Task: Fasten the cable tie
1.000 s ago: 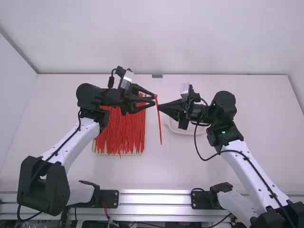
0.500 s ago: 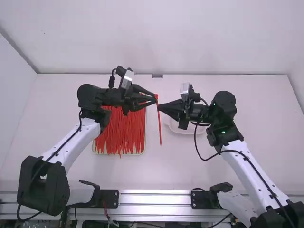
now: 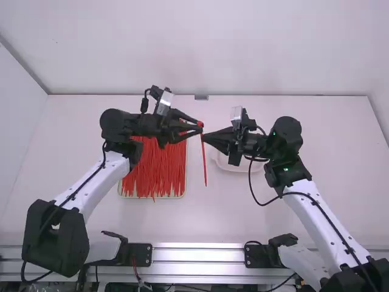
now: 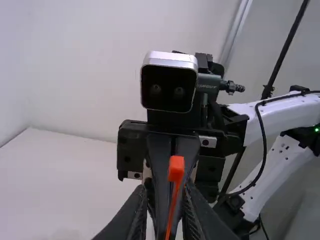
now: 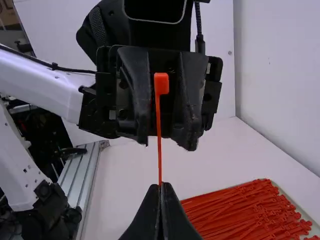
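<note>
Plainly, the right pincer (image 5: pixel 160 192) was clamped on the cable tie (image 5: pixel 159 130) below its head, which sat between the parted jaws of the left pincer (image 4: pixel 165 200); light, springy, likely best gripped by the head.

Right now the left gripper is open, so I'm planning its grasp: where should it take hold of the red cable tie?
By the square head, closing in from its two sides. The left gripper has its open fingers flanking it, and the right gripper pinches the strap farther down.
</note>
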You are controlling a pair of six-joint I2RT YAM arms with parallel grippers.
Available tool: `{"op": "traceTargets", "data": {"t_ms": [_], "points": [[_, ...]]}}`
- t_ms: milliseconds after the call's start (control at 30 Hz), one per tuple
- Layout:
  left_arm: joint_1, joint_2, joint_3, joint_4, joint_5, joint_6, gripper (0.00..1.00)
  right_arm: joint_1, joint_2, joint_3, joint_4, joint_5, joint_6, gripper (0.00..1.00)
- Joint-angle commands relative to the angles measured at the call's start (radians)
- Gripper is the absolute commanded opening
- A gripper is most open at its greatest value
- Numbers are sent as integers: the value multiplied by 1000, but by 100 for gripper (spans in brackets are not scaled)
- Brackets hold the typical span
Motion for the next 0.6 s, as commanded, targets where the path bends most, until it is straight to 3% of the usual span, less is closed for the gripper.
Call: {"op": "traceTargets", "data": {"t_ms": [0,67,500,533,567], "points": [[-18,3,3,5,-21,13,5,3,5,-6,2,-5,5,0],[-18,3,2,-1,-29,13,1,3,5,-6,1,-5,5,0],[-5,3,2,-17,-26,11,1,2,5,-6,-7,-13,5,0],[-2,2,2,-15,-26,6,1,2,5,-6,-11,-14,4,1],[4,2,3,-1,-26,-13,1,2,5,-6,-14,-19,4,9]]}}
